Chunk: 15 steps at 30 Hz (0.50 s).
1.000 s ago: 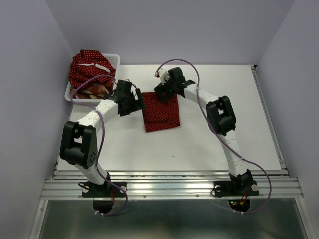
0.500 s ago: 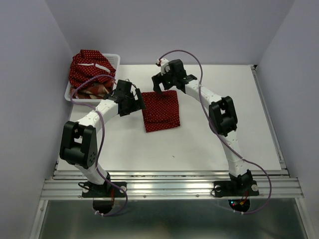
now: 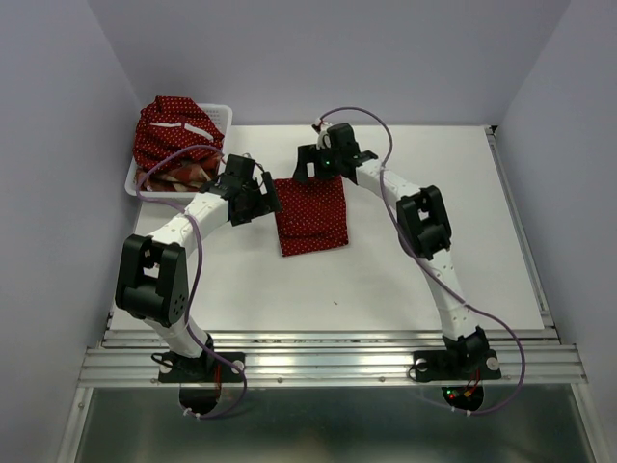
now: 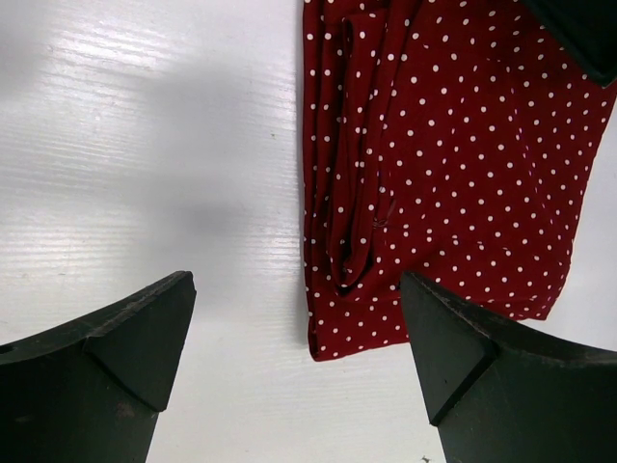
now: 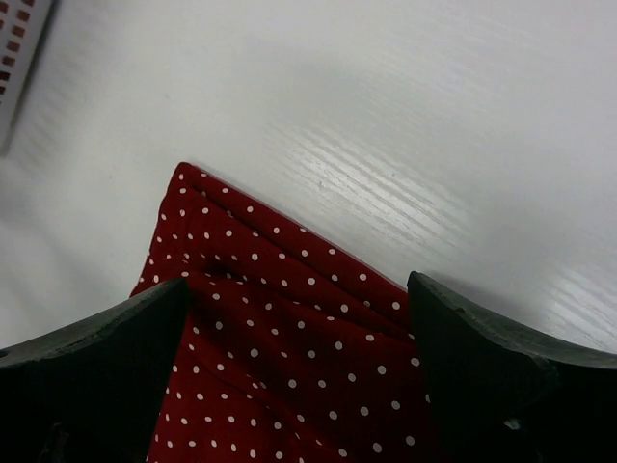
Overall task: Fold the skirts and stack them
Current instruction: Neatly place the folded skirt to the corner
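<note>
A dark red polka-dot skirt (image 3: 310,214) lies folded into a rectangle on the white table. My left gripper (image 3: 271,199) hovers open beside its left edge, and the left wrist view has the skirt (image 4: 453,164) partly between the spread fingers of this gripper (image 4: 294,289). My right gripper (image 3: 308,170) stands open over the skirt's far edge, and in the right wrist view a far corner of the skirt (image 5: 289,357) lies between the fingers of this gripper (image 5: 299,289). Neither holds anything. A second polka-dot skirt (image 3: 174,125) is heaped over a plaid skirt (image 3: 179,177) in the basket.
The white mesh basket (image 3: 225,114) stands at the table's back left corner, close behind my left arm; a corner of the basket (image 5: 14,58) shows in the right wrist view. Grey walls close in the table on the left, back and right.
My right gripper has shifted a little at the far edge of the folded skirt, the wrist turning. The left arm and the skirt have not moved.
</note>
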{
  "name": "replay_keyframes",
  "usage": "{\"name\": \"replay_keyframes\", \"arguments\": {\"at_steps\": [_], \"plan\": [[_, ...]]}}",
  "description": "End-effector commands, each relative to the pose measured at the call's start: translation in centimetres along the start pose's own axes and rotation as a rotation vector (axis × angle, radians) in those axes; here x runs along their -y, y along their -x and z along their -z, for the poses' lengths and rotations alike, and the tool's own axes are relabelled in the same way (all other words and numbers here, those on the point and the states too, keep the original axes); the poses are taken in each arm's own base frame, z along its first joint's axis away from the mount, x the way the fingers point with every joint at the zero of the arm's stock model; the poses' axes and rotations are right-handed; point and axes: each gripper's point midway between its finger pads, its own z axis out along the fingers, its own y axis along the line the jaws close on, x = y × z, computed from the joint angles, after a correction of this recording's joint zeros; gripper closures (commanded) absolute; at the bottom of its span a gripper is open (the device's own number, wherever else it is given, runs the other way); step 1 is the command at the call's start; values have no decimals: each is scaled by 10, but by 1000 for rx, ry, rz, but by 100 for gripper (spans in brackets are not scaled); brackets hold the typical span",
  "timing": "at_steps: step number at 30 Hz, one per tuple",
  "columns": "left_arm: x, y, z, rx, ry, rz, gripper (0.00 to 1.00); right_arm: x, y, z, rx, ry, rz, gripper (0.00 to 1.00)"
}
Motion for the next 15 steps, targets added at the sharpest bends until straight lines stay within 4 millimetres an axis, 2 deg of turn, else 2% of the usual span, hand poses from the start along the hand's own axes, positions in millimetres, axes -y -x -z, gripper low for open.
{"name": "replay_keyframes", "arguments": {"at_steps": [1,5,6,7,8,10,11,12,13,15], "plan": [[12,21,17,65,-43,-15,1,0,24,7,75,48,-185,0],[11,19,19,67,-45,-13,1,8,-4,8,15,29,-270,0],[11,18,19,65,-45,-15,1,9,-9,10,6,21,-282,0],[11,18,19,64,-46,-15,1,15,-5,16,17,1,-289,0],[11,16,19,61,-49,-15,1,18,-16,17,-4,-13,-303,0],[11,15,19,59,-52,-15,1,26,-19,26,-11,-16,-329,0],[11,16,19,62,-52,-15,1,23,-20,29,-16,-8,-334,0],[11,15,19,59,-55,-16,1,16,-12,37,1,11,-325,0],[11,15,19,61,-55,-17,1,20,-21,42,-16,5,-337,0],[12,15,19,61,-60,-17,1,15,-21,51,-7,20,-325,0]]}}
